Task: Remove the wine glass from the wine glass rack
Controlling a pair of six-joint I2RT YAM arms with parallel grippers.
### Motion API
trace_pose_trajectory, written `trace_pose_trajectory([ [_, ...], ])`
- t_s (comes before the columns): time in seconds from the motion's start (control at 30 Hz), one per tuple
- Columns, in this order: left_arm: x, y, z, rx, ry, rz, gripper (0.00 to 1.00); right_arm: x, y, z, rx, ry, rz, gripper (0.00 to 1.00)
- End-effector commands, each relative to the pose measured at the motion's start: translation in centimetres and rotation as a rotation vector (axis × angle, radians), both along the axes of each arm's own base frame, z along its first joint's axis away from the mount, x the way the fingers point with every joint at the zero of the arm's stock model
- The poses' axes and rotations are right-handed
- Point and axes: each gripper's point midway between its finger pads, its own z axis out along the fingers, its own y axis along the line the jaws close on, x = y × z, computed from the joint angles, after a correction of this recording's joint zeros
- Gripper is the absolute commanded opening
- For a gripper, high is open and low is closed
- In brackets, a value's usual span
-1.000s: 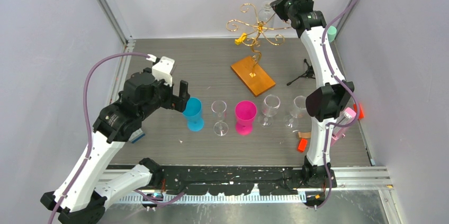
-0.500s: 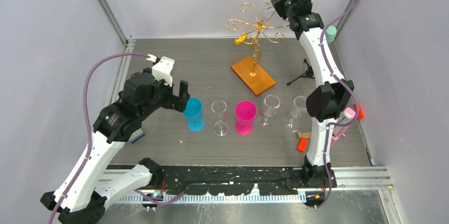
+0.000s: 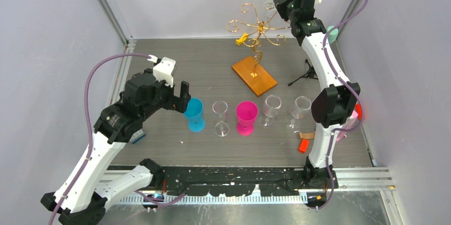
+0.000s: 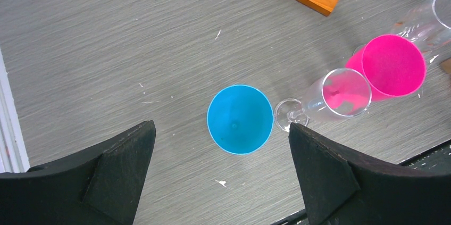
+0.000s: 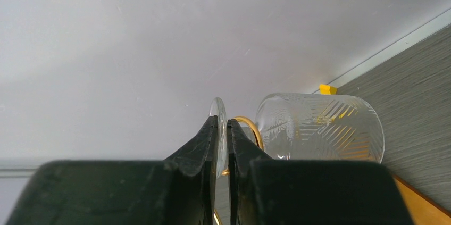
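The wine glass rack (image 3: 256, 27) is a gold wire stand with curled arms on an orange-brown wooden base (image 3: 254, 76) at the table's back. A clear wine glass (image 3: 268, 6) hangs upside down at the rack's upper right arm. In the right wrist view its patterned bowl (image 5: 319, 126) lies to the right and its flat foot (image 5: 217, 116) sits edge-on between my fingers. My right gripper (image 3: 277, 5) (image 5: 222, 129) is shut on that foot, beside a gold wire curl (image 5: 250, 128). My left gripper (image 4: 220, 145) is open and empty over a blue cup (image 4: 240, 119).
A row stands on the table's near half: blue cup (image 3: 194, 114), clear glass (image 3: 220, 118), pink cup (image 3: 246, 117), two more clear glasses (image 3: 271, 109) (image 3: 299, 110). A small black tripod (image 3: 306, 72) stands right of the base. Orange and pink bits lie at the right edge (image 3: 304, 143).
My right gripper with the glass foot has shifted slightly right and up, away from the rack's centre. The left arm has not moved.
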Motion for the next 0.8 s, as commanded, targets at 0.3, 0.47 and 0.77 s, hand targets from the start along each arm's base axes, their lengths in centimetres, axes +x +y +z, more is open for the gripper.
trace_pose_trajectory([
  [0.3, 0.3, -0.1, 1.4, -0.039, -0.057, 0.013, 1.00, -3.1, -1.1, 7.5, 0.135, -0.190, -0.088, 0.00],
  [0.47, 0.4, -0.3, 1.3, -0.047, -0.052, 0.009, 1.00, -3.9, -2.3, 7.9, 0.180, -0.200, -0.153, 0.00],
  [0.77, 0.5, -0.8, 1.2, -0.063, -0.044, -0.002, 1.00, -5.7, -3.3, 9.3, 0.226, -0.232, -0.190, 0.00],
])
